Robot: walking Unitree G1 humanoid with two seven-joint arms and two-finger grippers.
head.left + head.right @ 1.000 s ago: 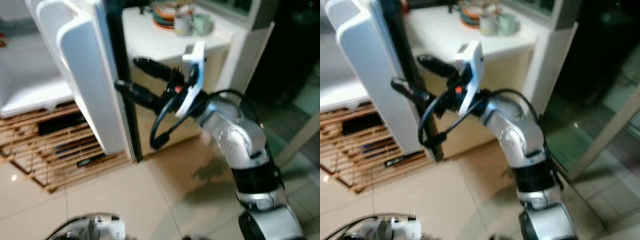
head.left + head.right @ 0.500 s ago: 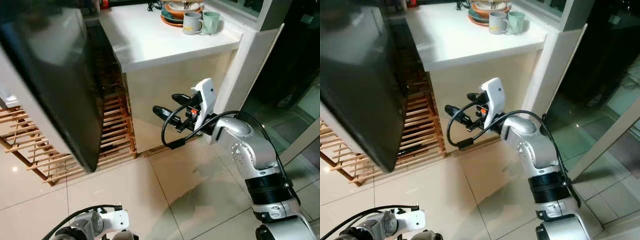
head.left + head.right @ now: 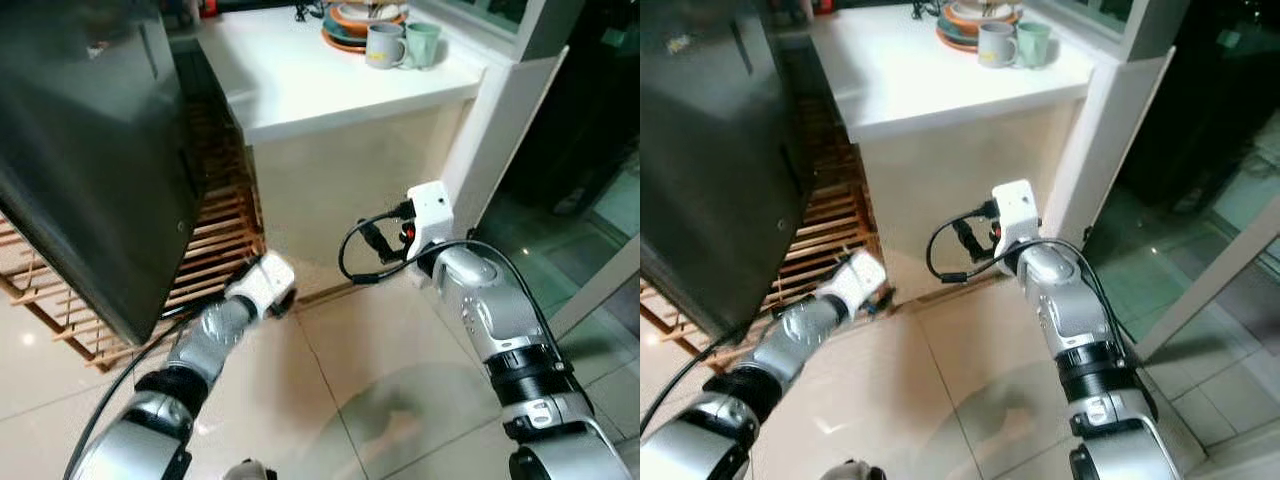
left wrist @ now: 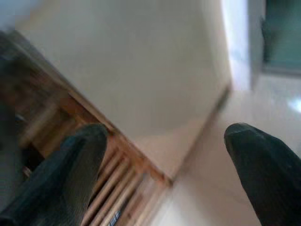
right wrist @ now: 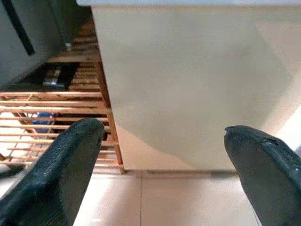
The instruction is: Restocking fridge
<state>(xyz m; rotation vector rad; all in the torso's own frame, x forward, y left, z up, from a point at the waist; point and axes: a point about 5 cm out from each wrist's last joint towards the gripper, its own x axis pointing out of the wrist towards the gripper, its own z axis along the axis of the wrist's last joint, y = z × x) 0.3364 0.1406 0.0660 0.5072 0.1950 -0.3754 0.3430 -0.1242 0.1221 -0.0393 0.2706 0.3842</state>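
Both pincers were spread and held nothing: the left pincer (image 4: 160,155) reached low toward the wooden rack (image 3: 225,235) at 9 o'clock, the right pincer (image 5: 160,155) faced the tabletop's (image 3: 300,75) beige side (likely clearing after swinging the door). The dark fridge door (image 3: 90,150) stood at 10 o'clock; 2 mugs (image 3: 400,45) sat at 1 o'clock. No writing was legible

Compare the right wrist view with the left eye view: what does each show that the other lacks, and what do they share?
Right wrist view alone: a blue item low in the wooden rack, seen left of the right gripper's open jaws. Left eye view alone: two mugs and stacked plates on the white counter, the dark fridge door and the left gripper. Both: the wooden rack, the counter's beige side and the tiled floor.
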